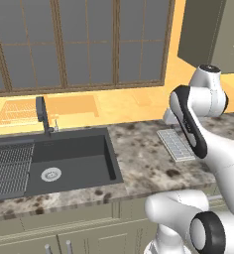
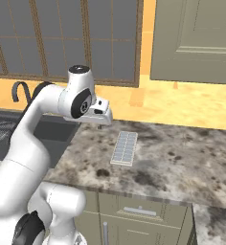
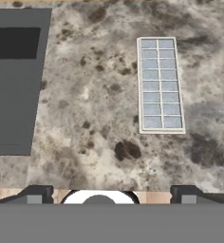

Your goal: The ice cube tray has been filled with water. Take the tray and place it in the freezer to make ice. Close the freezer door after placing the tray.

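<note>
Ice cube tray [image 3: 161, 85]: flat on the speckled tabletop [image 3: 85, 99], between the dark sink [image 3: 14, 80] and the tabletop's far right stretch, set back from the front edge; cells hold pale blue water [image 3: 156, 66]. End effector [image 3: 109, 194]: above tabletop, fingers apart, holding nothing.

Open speckled counter [image 3: 99, 118] surrounds the tray [image 3: 160, 84] on every side, with nothing standing on the stone near it. The gripper [image 3: 109, 197], fingers [image 3: 35, 194] spread wide, hangs above the counter's front edge, on the sink side of the tray, with clear air below it. Left of the tray, the dark sink [image 1: 69, 158] drops away, its faucet [image 1: 42, 115] rising at the far rim, well apart from the tray. Behind the tray, the yellow wall [image 2: 182, 103] closes off the counter.
</note>
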